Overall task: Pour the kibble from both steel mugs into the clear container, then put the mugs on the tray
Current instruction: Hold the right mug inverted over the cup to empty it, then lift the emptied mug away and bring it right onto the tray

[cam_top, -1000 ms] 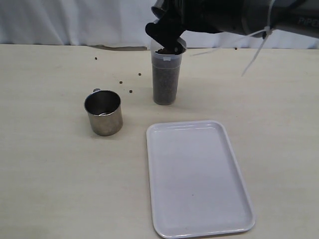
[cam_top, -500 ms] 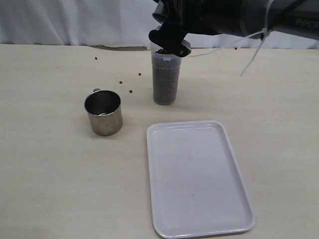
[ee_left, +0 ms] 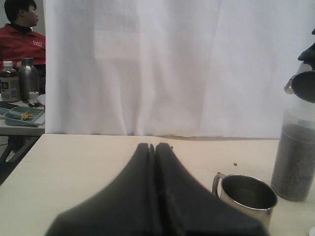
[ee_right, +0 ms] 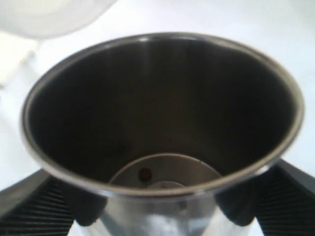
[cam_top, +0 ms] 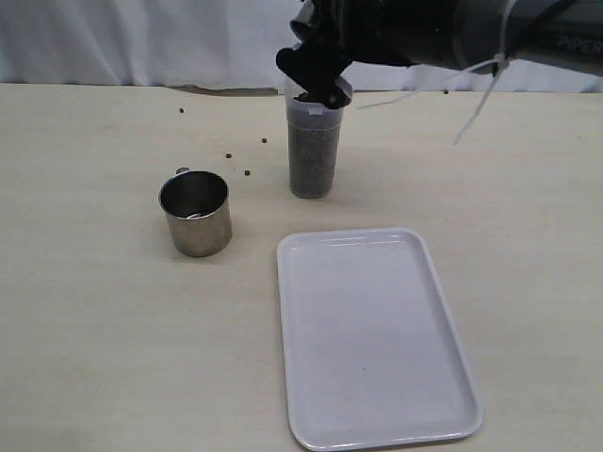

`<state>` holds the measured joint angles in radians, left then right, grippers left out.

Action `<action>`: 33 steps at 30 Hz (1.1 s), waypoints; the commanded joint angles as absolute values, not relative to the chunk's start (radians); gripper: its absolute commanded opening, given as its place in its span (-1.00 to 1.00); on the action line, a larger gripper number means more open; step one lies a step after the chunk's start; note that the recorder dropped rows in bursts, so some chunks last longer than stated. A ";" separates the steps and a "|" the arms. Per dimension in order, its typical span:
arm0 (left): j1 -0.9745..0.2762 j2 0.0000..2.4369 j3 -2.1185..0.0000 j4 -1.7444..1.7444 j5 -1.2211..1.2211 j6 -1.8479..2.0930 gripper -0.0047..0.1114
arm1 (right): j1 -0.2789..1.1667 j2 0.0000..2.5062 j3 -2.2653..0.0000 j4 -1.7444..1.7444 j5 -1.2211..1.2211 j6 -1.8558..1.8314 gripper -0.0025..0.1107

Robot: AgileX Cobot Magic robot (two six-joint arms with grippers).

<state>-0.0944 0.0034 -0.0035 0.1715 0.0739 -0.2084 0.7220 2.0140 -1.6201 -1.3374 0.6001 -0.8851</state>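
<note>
Right wrist view: right tool [ee_right: 157, 212] grips the shiny steel mug [ee_right: 157, 98], one brown pellet [ee_right: 144, 173] inside; tip it steeper over the tall clear container [cam_top: 312, 155].

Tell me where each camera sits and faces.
Exterior: off the arms, looking down across the table at tray, standing mug and clear container; right arm shows at top.
Left wrist: low over the table, facing the white curtain past the shut left end effector.
Right wrist: looks into the held mug, right end effector gripping either side.
Shared: exterior and left wrist both show the standing mug and clear container.
</note>
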 commanded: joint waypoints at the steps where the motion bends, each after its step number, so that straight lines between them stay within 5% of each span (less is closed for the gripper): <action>1: -0.092 0.000 0.000 0.172 0.060 -0.216 -0.92 | 0.715 2.003 -1.629 -1.314 0.708 -0.383 -0.87; 9: -0.092 0.000 0.000 0.172 0.060 -0.216 -0.92 | 0.567 1.916 -1.619 -0.839 0.716 -0.171 -0.87; 16: -0.092 0.000 0.000 0.172 0.060 -0.216 -0.92 | 0.365 1.763 -1.417 -0.788 0.583 0.118 -0.87; 21: -0.092 0.000 0.000 0.172 0.060 -0.216 -0.92 | 0.136 1.534 -0.866 -0.537 -0.029 0.175 -0.87; 26: -0.092 0.000 0.000 0.172 0.060 -0.216 -0.92 | 0.090 1.550 -0.413 -0.507 -0.752 0.182 -0.87; 33: -0.092 0.000 0.000 0.172 0.060 -0.216 -0.92 | 0.090 1.858 -0.361 -0.621 -1.092 0.177 -0.87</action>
<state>-0.0944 0.0034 -0.0035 0.1715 0.0739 -0.2084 0.0947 1.7952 -0.3623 -0.6022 -0.9502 0.1776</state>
